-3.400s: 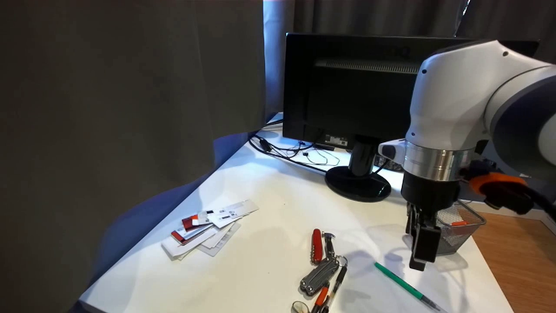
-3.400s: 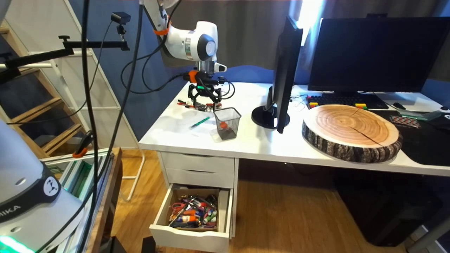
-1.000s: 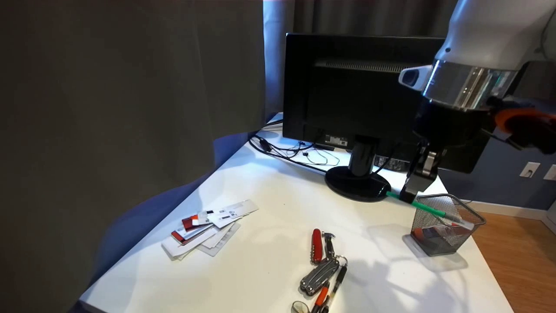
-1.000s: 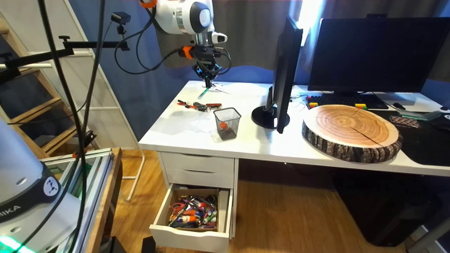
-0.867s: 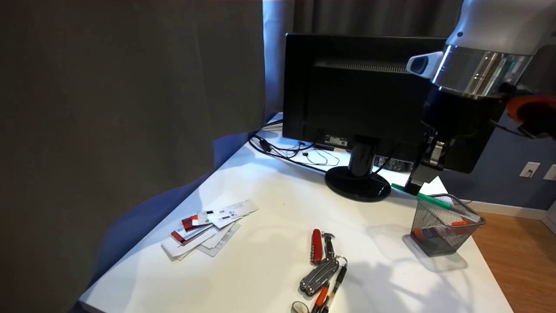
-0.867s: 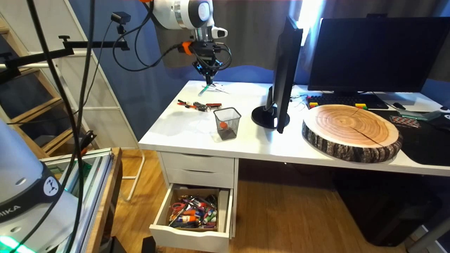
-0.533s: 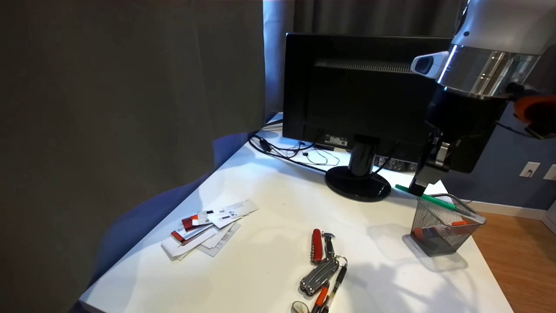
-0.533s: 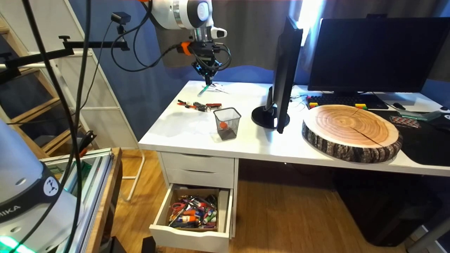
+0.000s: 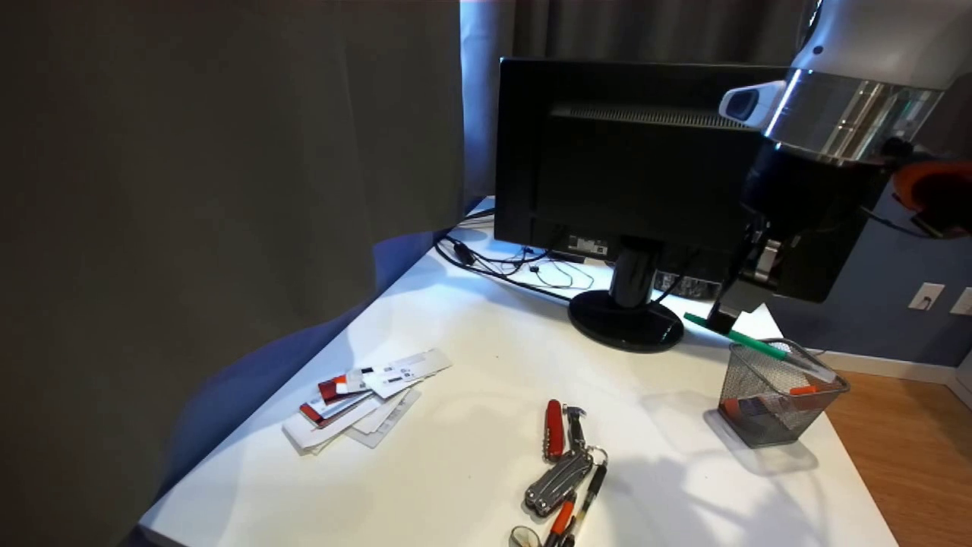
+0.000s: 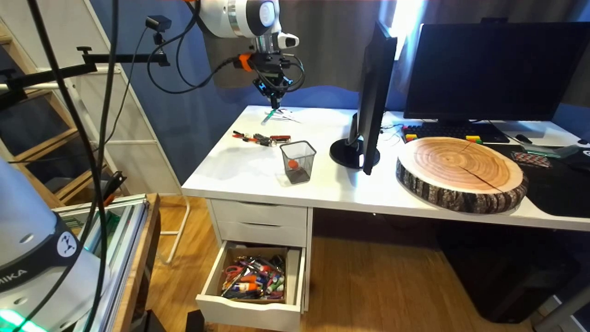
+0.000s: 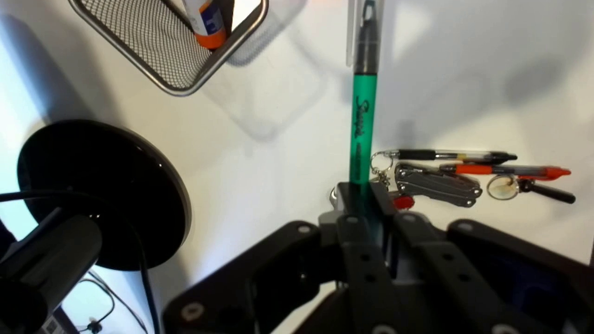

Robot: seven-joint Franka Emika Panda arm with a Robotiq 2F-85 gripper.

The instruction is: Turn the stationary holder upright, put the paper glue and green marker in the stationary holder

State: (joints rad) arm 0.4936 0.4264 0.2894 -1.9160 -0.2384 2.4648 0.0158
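The stationary holder (image 9: pixel 767 429), a grey mesh cup, stands upright near the desk's edge, in both exterior views. Inside it leans the paper glue (image 11: pixel 211 23), orange end and blue-white label showing in the wrist view; its orange part (image 10: pixel 292 164) shows through the mesh. My gripper (image 11: pixel 364 190) is shut on the green marker (image 11: pixel 363 125) near one end, well above the desk. The marker slopes down toward its clear cap end. In an exterior view that end overlaps the holder's rim, but the wrist view shows it to one side of the holder's opening.
A monitor's round black base (image 9: pixel 626 323) is on the desk beside the holder. Pens, a multitool (image 9: pixel 560 480) and a red knife (image 9: pixel 554 431) lie together on the desk. Papers (image 9: pixel 364 399) are farther off. Below, an open drawer (image 10: pixel 253 311) holds stationery.
About three seconds ago the green marker lay on the desk; now it is held and raised. Over the last second gripper and marker have risen slightly. The holder has not moved.
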